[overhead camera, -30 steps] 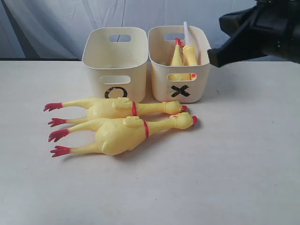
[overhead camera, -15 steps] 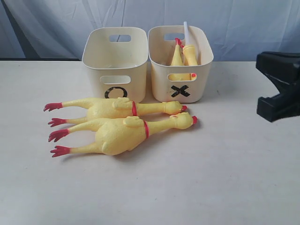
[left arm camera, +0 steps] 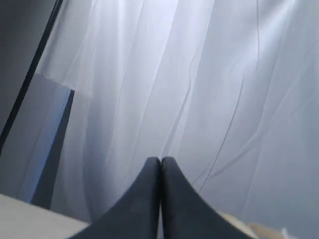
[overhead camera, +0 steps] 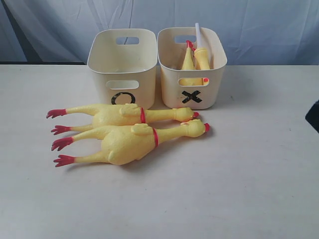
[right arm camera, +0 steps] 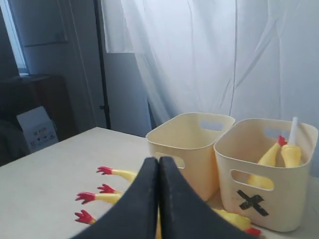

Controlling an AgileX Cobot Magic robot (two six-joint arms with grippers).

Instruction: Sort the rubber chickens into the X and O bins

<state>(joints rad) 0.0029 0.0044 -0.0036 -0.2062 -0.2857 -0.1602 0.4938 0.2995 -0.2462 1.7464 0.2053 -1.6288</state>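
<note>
At the left of the exterior frame the left gripper (left arm camera: 160,167) does not show. Its own wrist view has its jaws pressed together on nothing, aimed at the white curtain (left arm camera: 209,79) — no chicken in its sight.

Left of centre on the bench (overhead camera: 234,189), the rear chicken (overhead camera: 122,115) and the front chicken (overhead camera: 127,144), both large, lie side by side and touching. Their long axes run left to right, red feet at the left, heads at the right.

Just behind them stands the O bin (overhead camera: 99,62), with no chicken showing in it. Beside it on the right is the X bin (overhead camera: 172,92), holding two small chickens (overhead camera: 188,59) upright and a white stick (overhead camera: 197,31).

At the far right edge a dark sliver (overhead camera: 315,117) is, we judge, part of the right arm. The right gripper (right arm camera: 159,167) is likewise closed and empty, and it faces bins and chickens — so we judge it the nearer, with the heads toward its side. Nothing stands between, though the pair's contact crowds a grasp on either.
</note>
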